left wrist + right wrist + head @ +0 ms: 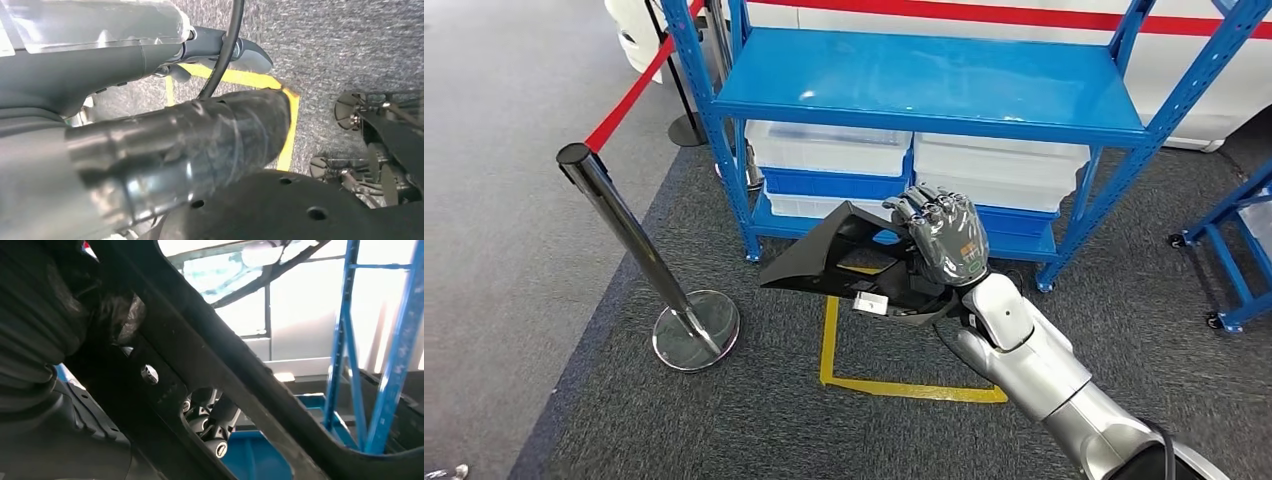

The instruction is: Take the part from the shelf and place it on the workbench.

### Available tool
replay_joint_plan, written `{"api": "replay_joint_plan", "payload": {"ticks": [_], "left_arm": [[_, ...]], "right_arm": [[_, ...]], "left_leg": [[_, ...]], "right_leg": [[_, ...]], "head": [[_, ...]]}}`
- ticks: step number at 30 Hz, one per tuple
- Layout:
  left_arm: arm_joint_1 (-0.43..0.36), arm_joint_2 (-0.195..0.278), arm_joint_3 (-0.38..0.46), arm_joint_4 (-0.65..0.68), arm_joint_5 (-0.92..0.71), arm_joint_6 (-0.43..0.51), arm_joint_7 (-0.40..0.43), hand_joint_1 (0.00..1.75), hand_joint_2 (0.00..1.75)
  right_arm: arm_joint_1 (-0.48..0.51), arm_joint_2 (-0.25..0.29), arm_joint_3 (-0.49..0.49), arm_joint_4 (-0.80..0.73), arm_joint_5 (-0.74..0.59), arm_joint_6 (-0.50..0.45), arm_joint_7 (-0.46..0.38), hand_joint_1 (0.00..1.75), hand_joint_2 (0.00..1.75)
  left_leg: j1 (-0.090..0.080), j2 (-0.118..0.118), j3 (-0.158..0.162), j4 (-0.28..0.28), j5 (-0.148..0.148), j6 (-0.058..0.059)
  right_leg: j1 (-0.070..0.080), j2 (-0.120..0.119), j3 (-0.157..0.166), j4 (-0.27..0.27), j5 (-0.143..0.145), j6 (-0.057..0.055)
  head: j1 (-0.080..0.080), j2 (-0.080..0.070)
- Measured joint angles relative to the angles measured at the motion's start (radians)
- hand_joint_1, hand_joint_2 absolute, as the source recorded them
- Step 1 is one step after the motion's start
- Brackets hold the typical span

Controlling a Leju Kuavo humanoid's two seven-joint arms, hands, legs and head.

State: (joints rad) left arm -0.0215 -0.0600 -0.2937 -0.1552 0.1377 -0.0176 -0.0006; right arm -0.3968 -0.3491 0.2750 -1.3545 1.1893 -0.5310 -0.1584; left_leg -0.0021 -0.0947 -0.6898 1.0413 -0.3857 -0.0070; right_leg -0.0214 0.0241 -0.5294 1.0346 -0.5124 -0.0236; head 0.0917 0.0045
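The robot's right hand (944, 240) is clamped on the angular black plastic part (844, 265), carrying it in the air off the blue metal shelf (924, 85), above the yellow floor marking (829, 345). The grip wraps one end, presumably to steady it for the workbench. How the left hand's fingers stand I cannot tell.

A chrome stanchion post (624, 235) with a red belt (637, 90) stands left on grey carpet (724, 420), near a yellow taped floor outline (894, 385), with white plastic bins (829, 148) close behind.
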Motion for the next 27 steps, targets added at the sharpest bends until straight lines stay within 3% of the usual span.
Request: {"api": "replay_joint_plan", "payload": {"ticks": [2,3,4,5,6,8,10,11,12,14,15,16,18,19,20,21,22,24,26,27], "left_arm": [[-0.002,0.001,0.0,0.0,0.0,0.0,0.0,0.0,0.0],[-0.003,0.001,0.0,0.0,0.0,0.0,0.0,0.0,0.0],[-0.003,0.001,0.0,0.0,0.0,0.0,0.0,0.0,0.0],[-0.003,0.0,0.0,0.0,0.0,0.0,-0.001,0.0,0.0],[-0.003,0.0,0.0,0.0,0.0,0.0,-0.001,0.0,0.0],[-0.004,0.001,0.0,0.0,0.0,0.0,-0.001,0.0,0.0],[-0.006,0.003,0.0,0.0,0.0,0.0,0.0,0.0,0.0],[-0.007,0.004,0.0,0.0,0.0,0.0,0.0,0.0,0.0],[-0.007,0.005,0.0,0.0,0.0,0.0,0.001,0.0,0.0],[-0.006,0.005,0.0,0.0,0.0,-0.001,0.002,0.0,0.0],[-0.007,0.004,0.0,0.0,0.0,-0.002,0.002,0.0,0.0],[-0.009,0.003,0.0,0.0,0.0,-0.002,0.003,0.0,0.0],[-0.012,0.002,0.0,0.0,0.0,-0.004,0.004,0.0,0.0],[-0.012,0.002,0.0,0.0,0.0,-0.004,0.005,0.0,0.0],[-0.011,0.002,0.0,0.0,0.0,-0.004,0.005,0.0,0.0],[-0.011,0.001,0.0,0.0,0.0,-0.005,0.006,0.0,0.0],[-0.011,0.001,0.0,0.0,0.0,-0.005,0.006,0.0,0.0],[-0.01,0.0,0.0,0.0,0.0,-0.006,0.006,0.0,0.0],[-0.011,0.0,0.0,0.0,0.0,-0.006,0.005,0.0,0.0],[-0.011,0.001,0.0,0.0,0.0,-0.006,0.005,0.0,0.0]], "right_arm": [[-0.001,0.001,0.001,0.0,0.001,0.0,0.0,1.75,1.75],[-0.001,0.0,0.001,-0.001,0.001,0.0,0.001,1.75,1.75],[-0.001,0.0,0.001,0.0,0.001,0.0,0.001,1.75,1.75],[-0.001,0.0,0.001,0.0,0.001,0.0,0.002,1.75,1.75],[-0.001,0.001,0.001,0.0,0.001,0.0,0.002,1.75,1.75],[-0.003,0.001,0.001,0.0,0.003,0.0,0.002,1.75,1.75],[-0.007,0.001,0.002,0.0,0.008,0.0,0.003,1.75,1.75],[-0.009,0.001,0.003,0.0,0.01,0.0,0.004,1.75,1.75],[-0.011,0.001,0.004,0.001,0.011,0.0,0.005,1.75,1.75],[-0.015,0.001,0.011,0.002,0.014,0.0,0.006,1.75,1.75],[-0.017,0.001,0.014,0.002,0.014,0.0,0.007,1.75,1.75],[-0.018,0.001,0.017,0.003,0.015,0.0,0.007,1.75,1.75],[-0.02,-0.001,0.018,0.008,0.014,0.0,0.01,1.75,1.75],[-0.021,-0.002,0.019,0.01,0.014,0.0,0.011,1.75,1.75],[-0.021,-0.002,0.022,0.013,0.014,0.001,0.012,1.75,1.75],[-0.021,-0.002,0.025,0.015,0.014,0.001,0.012,1.75,1.75],[-0.022,-0.002,0.028,0.017,0.014,0.001,0.012,1.75,1.75],[-0.026,-0.002,0.032,0.018,0.014,0.001,0.012,1.75,1.75],[-0.03,-0.002,0.034,0.019,0.014,0.001,0.012,1.75,1.75],[-0.03,-0.002,0.035,0.021,0.015,0.001,0.013,1.75,1.75]], "left_leg": [[0.001,0.058,-0.03,0.09,-0.094,-0.01],[0.005,0.078,-0.045,0.157,-0.143,-0.016],[0.01,0.086,-0.055,0.219,-0.171,-0.021],[0.013,0.089,-0.055,0.264,-0.175,-0.025],[0.016,0.09,-0.041,0.278,-0.157,-0.027],[0.015,0.105,0.038,0.206,-0.103,-0.023],[0.005,0.147,0.153,0.052,-0.108,-0.008],[-0.001,0.163,0.191,-0.009,-0.121,0.001],[-0.007,0.169,0.209,-0.047,-0.13,0.009],[-0.009,0.151,0.204,-0.071,-0.112,0.025],[-0.007,0.141,0.199,-0.079,-0.098,0.034],[-0.003,0.132,0.191,-0.086,-0.082,0.042],[-0.001,0.112,0.164,-0.086,-0.057,0.052],[-0.001,0.101,0.147,-0.081,-0.047,0.053],[-0.002,0.088,0.129,-0.075,-0.038,0.052],[-0.001,0.075,0.111,-0.067,-0.03,0.05],[0.002,0.061,0.091,-0.056,-0.022,0.046],[0.008,0.036,0.056,-0.031,-0.012,0.036],[0.009,0.017,0.028,-0.008,-0.006,0.026],[0.008,0.008,0.019,-0.002,-0.001,0.021]], "right_leg": [[0.001,-0.026,-0.024,-0.003,0.022,-0.013],[0.003,-0.04,-0.038,-0.002,0.032,-0.016],[0.005,-0.054,-0.05,-0.001,0.041,-0.015],[0.006,-0.068,-0.063,0.0,0.049,-0.014],[0.007,-0.082,-0.076,0.003,0.057,-0.013],[0.009,-0.108,-0.098,0.008,0.071,-0.009],[0.012,-0.131,-0.108,0.011,0.083,-0.002],[0.011,-0.143,-0.109,0.009,0.09,0.004],[0.01,-0.156,-0.109,0.006,0.098,0.01],[0.006,-0.168,-0.107,-0.002,0.109,0.023],[0.004,-0.147,-0.111,0.004,0.096,0.029],[0.003,-0.114,-0.118,0.027,0.065,0.033],[0.002,-0.046,-0.148,0.13,-0.031,0.036],[0.002,-0.033,-0.163,0.196,-0.07,0.037],[0.001,-0.028,-0.17,0.247,-0.086,0.039],[0.0,-0.026,-0.163,0.267,-0.079,0.04],[-0.002,-0.024,-0.141,0.257,-0.058,0.043],[-0.009,-0.002,-0.061,0.15,-0.018,0.049],[-0.016,0.044,-0.001,0.056,-0.026,0.053],[-0.016,0.058,0.004,0.041,-0.037,0.052]], "head": [[0.0,0.0],[0.0,0.0],[0.0,0.0],[0.0,0.0],[0.0,0.0],[0.0,0.0],[0.0,0.0],[0.0,0.0],[0.0,0.0],[0.0,0.0],[0.0,0.0],[0.0,0.0],[0.0,0.0],[0.0,0.0],[0.0,0.0],[0.0,0.0],[0.0,0.0],[0.0,0.0],[0.0,0.0],[0.0,0.0]]}}
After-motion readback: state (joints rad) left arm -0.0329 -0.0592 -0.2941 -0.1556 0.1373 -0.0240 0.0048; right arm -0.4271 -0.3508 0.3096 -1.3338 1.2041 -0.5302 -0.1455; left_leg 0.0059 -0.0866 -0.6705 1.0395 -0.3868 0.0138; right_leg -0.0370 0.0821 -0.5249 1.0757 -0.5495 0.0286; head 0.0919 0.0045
